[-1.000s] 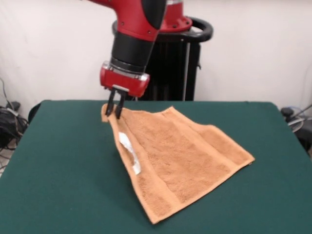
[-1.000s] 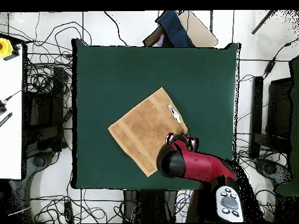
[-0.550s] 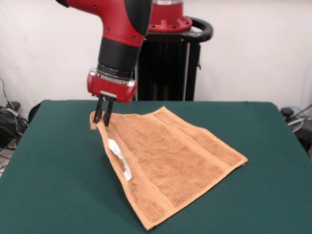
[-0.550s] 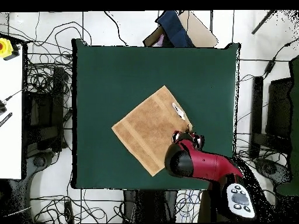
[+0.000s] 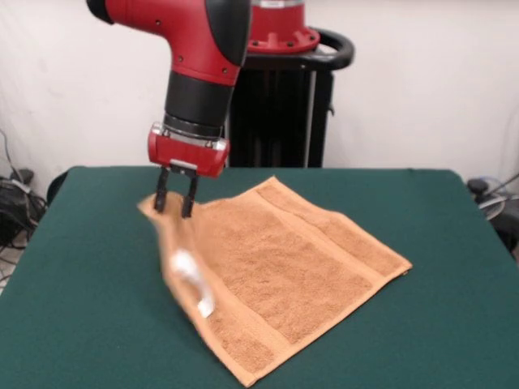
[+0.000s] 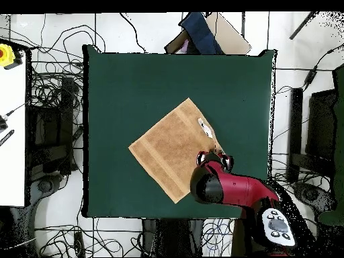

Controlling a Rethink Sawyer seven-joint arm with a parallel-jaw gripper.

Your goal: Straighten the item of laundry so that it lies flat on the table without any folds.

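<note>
Towel, near corner: From the front view I noted the towel point(image 5: 284, 275) with its nearest corner flat on the table point(image 5: 89, 324), toward 6 o'clock of the cloth.

Towel, body: I found the orange-tan terry spread as a diamond over the middle of the green surface. The right corner, at 3 o'clock, lay flat. Border bands ran along the near-left and far-right edges.

Label: A small white label point(image 5: 188, 279) sat on the left edge, at about 8 o'clock of the towel. It was blurred, so I could read nothing further from it.

Towel, left edge: I recorded this edge as raised off the table, rising toward the far-left corner; that strip was blurred as well.

Towel, far-left corner: At about 10 o'clock the corner was lifted clear of the surface, just at the finger tips.

Gripper: I saw the gripper point(image 5: 176, 197) pointing down over that lifted corner, its two dark fingers point(image 5: 161, 194) standing slightly apart with a gap between them. Whether they actually pinched the cloth I could not tell.

Arm: The red and black arm point(image 5: 199, 65) came down from above to the gripper.

Overhead check: In the overhead view the towel point(image 6: 171, 151) lay as a diamond near the table point(image 6: 121, 87) centre, the arm point(image 6: 228, 191) covering its corner at 4 o'clock. The label point(image 6: 205, 126) showed at the right edge.
</note>
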